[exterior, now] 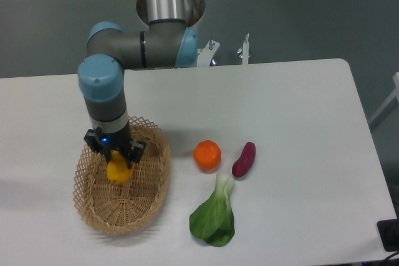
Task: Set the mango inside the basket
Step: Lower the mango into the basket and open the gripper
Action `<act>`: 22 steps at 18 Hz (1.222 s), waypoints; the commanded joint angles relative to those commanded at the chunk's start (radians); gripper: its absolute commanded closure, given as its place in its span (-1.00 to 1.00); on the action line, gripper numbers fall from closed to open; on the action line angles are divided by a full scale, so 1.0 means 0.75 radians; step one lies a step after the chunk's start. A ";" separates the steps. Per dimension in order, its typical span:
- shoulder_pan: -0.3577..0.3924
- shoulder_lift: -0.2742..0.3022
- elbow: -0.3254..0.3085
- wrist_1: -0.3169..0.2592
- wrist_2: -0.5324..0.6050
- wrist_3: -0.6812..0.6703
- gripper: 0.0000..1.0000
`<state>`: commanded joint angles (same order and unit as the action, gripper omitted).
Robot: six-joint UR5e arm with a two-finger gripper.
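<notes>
The yellow mango hangs between the fingers of my gripper, which is shut on it. The gripper and the mango are over the inside of the tan wicker basket, at the basket's far half. The basket lies on the left part of the white table. I cannot tell whether the mango touches the basket floor. The arm comes down from the top of the view.
A round orange lies right of the basket. A purple sweet potato lies right of the orange. A green bok choy lies in front of them. The table's front edge is near the bottom of the view.
</notes>
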<state>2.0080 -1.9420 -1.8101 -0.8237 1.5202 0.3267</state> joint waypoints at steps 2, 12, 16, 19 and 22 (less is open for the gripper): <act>-0.006 -0.002 -0.004 0.000 0.000 0.000 -0.03; -0.008 0.000 0.020 0.002 0.002 0.014 -1.00; -0.004 0.016 0.061 0.000 0.092 0.025 -1.00; 0.022 0.016 0.112 -0.012 0.174 0.039 -1.00; 0.094 0.047 0.133 -0.031 0.178 0.106 -1.00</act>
<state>2.0784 -1.9069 -1.7104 -0.8467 1.6536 0.4062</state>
